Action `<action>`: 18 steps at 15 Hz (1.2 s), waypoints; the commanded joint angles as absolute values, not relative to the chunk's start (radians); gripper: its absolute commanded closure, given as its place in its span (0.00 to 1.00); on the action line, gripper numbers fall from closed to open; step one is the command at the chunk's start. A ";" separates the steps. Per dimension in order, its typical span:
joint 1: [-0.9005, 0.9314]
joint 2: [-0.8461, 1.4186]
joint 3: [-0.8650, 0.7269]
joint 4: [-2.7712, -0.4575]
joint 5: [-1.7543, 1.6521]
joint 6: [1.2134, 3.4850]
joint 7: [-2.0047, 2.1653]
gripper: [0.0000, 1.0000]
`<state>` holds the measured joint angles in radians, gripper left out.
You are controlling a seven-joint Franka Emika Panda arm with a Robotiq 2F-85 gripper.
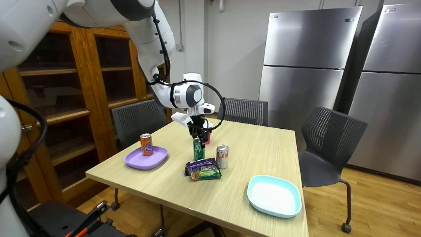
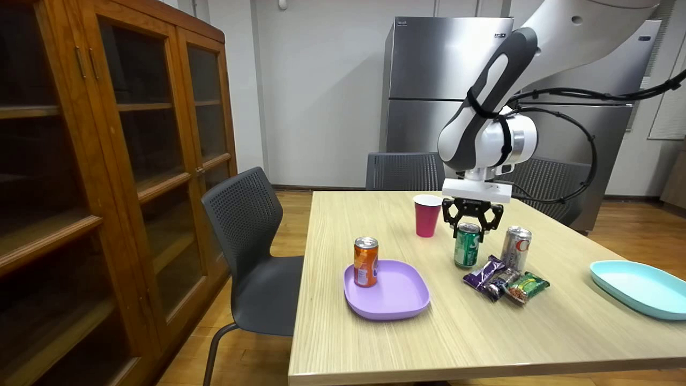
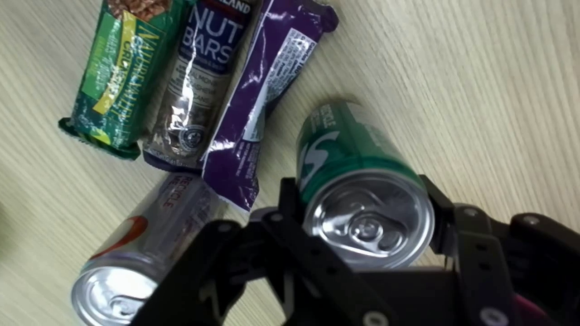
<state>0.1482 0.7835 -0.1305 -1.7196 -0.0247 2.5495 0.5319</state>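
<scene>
In an exterior view I see the hand [image 1: 199, 141] clamped around the top of a green can [image 1: 199, 152], upright on the counter [image 1: 263, 148]; just beside it stands a silver can [image 1: 222, 157] with "Co" legible in red. An orange can [image 1: 146, 145], its lettering too small for me to read, stands on a lilac plate [image 1: 139, 162]. In an exterior view a pink cup [image 2: 426, 220] stands near the green can. In the wrist view the fingers [image 3: 289, 197] press both sides of the green can, which shows a white S and "RECYCLE"; the silver can says "RECYCLE ME". Alongside lie a green wrapper [image 3: 124, 81] reading "NATURE VALLEY", a dark wrapper [image 3: 195, 86] marked "NUT BARS" below a cut-off "LAND", and a purple wrapper [image 3: 249, 99] with fine print.
</scene>
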 commanded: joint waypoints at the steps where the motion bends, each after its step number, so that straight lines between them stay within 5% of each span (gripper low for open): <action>1: 0.181 0.708 -0.141 -1.763 -0.018 2.514 0.530 0.62; 18: 0.393 0.456 -0.112 -2.028 -0.097 2.515 0.646 0.62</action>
<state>0.3682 0.5411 -0.1246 -1.9566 -0.0552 2.5428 0.5926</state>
